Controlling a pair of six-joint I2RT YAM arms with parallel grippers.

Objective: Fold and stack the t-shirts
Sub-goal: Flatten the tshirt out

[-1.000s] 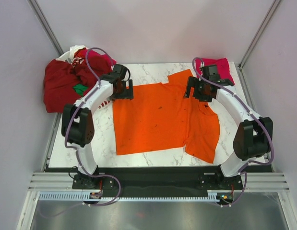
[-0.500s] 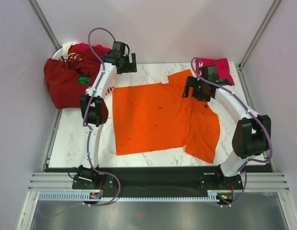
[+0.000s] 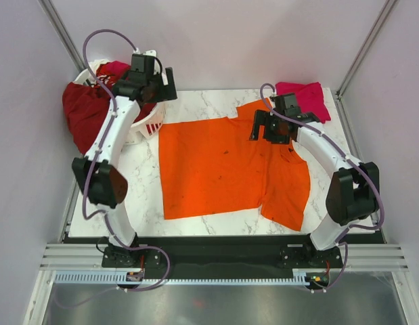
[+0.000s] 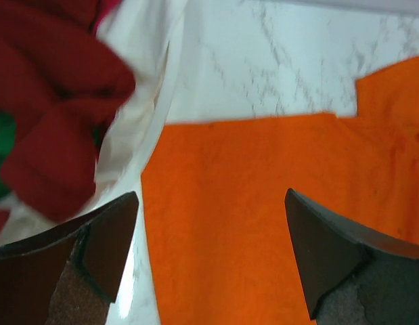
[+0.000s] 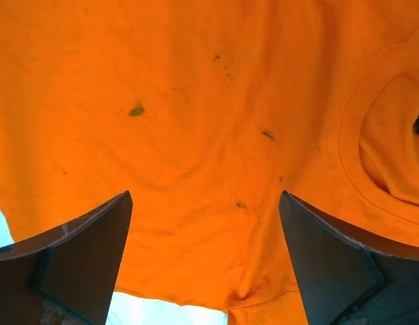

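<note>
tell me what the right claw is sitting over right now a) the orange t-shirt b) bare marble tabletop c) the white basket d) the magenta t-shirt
A: in the right wrist view the open right claw has mostly the orange t-shirt spread beneath and between its fingers, and the top view places it over that shirt's far edge.

The orange t-shirt [image 3: 216, 166] is soft, matt cloth with dark specks. The table [image 3: 138, 189] looks like smooth, faintly glossy white marble. The far-left basket [image 3: 147, 126] is smooth white plastic and holds matt dark red shirts [image 3: 84, 115].
</note>
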